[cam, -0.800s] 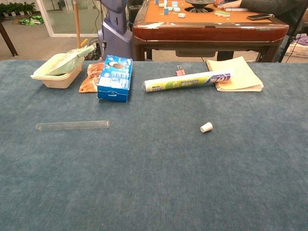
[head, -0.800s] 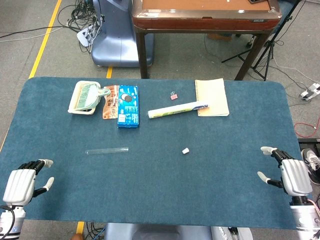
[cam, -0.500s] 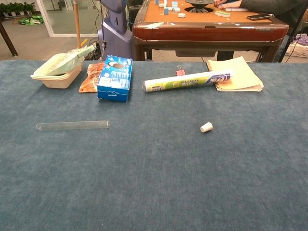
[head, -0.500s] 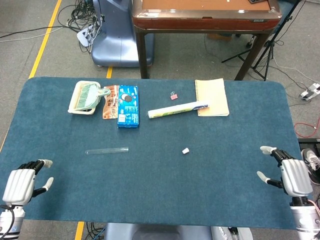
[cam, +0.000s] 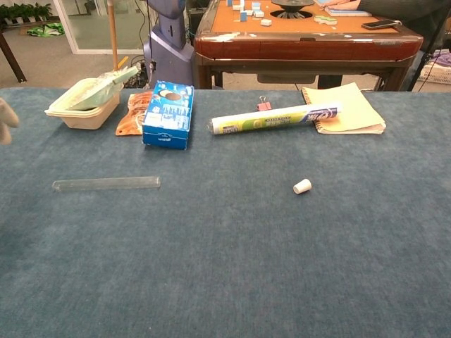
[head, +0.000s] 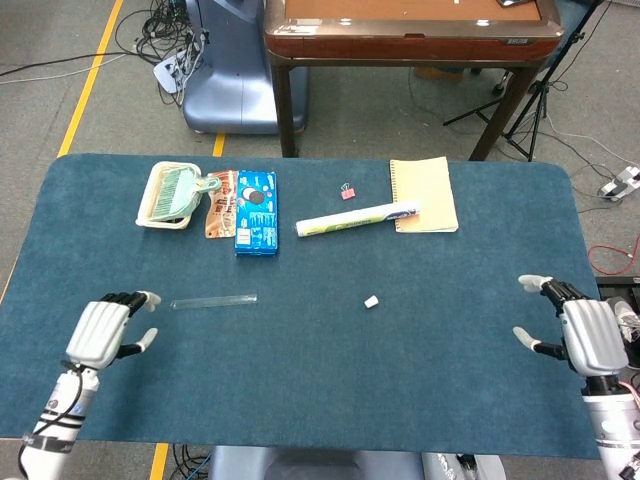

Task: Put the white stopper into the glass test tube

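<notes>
A: Where does the tube (head: 214, 301) lie?

B: Flat on the table (head: 420, 400), left of the middle, its long axis running left to right. In the chest view it is a clear rod (cam: 106, 184) on the blue cloth, nearer than the blue box (head: 256, 210). I cannot tell from either view which end is the open one.

A: And the stopper (head: 371, 300)?

B: On its side, right of the middle, about level with the tube and well apart from it. The chest view shows it as a small white plug (cam: 302, 186).

A: Which hand is nearer the tube?

B: The left hand (head: 104, 331). It sits just beside the tube's left end, a little nearer the robot, so the tube stretches away from it to the right. Its fingers are lightly curled but apart, and it holds nothing.

A: The right hand (head: 583, 332)?

B: At the table's right edge, fingers spread, empty. The stopper lies to its left and slightly farther away, with a wide stretch of cloth between them. Even so, it is the hand on the stopper's side.

A: So the split?

B: I would judge left hand for the tube, right for the stopper. The tube lies lengthwise from the left hand, so a grasp across its near-left end looks the easiest.
</notes>
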